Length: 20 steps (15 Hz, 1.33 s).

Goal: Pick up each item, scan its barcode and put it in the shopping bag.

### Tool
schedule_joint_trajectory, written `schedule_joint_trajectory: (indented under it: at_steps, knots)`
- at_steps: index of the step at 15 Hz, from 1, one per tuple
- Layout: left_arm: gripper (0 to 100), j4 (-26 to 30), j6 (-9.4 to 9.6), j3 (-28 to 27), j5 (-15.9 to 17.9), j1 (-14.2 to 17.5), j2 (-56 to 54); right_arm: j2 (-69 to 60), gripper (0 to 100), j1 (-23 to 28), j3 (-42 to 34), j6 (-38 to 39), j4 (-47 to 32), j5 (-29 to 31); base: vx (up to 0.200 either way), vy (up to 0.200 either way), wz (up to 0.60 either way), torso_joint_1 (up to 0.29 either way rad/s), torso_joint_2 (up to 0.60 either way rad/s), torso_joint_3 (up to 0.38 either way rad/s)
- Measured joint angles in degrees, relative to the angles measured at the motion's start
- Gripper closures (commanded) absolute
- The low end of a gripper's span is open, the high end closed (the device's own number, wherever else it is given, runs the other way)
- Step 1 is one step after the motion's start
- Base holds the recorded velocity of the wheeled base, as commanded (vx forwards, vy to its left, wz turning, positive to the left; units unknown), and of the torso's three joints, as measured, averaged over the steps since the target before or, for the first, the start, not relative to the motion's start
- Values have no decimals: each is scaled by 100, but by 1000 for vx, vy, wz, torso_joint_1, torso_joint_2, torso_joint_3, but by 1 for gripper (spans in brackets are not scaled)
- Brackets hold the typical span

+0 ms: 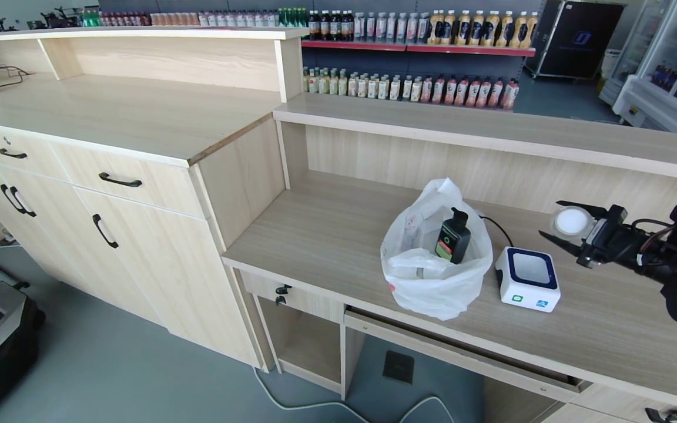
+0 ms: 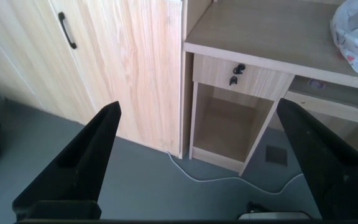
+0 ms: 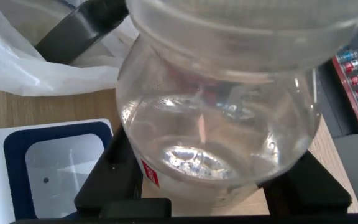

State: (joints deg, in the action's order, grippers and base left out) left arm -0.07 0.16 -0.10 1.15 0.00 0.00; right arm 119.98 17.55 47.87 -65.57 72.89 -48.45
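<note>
1. Right gripper (image 1: 556,222) — black jaws clamped on a clear, round-bodied bottle (image 1: 572,221) of smooth, glinting plastic with a white end.
2. The bottle is held in the air above the pale wood-grain surface (image 1: 327,235), near the boxy white scanner (image 1: 528,279) with its blue-framed window.
3. Just beside the scanner, a crinkled, translucent white bag (image 1: 432,282) stands open, with a black pump bottle (image 1: 453,238) upright inside.
4. Left gripper (image 2: 197,106) — tapered black jaws spread wide and empty, over the grey floor by the cupboard.
</note>
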Motion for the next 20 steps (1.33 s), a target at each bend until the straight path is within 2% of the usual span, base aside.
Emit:
schedule_joint_trajectory:
  at_steps: [9,20]
  knots:
    - [0,0,2,0,-2,0,0,701,100,-347,262,18,462,-288,0,0,0,0,0,0]
    - [0,0,0,0,0,0,0,951,100,-402,257,22,670,-293,0,0,0,0,0,0]
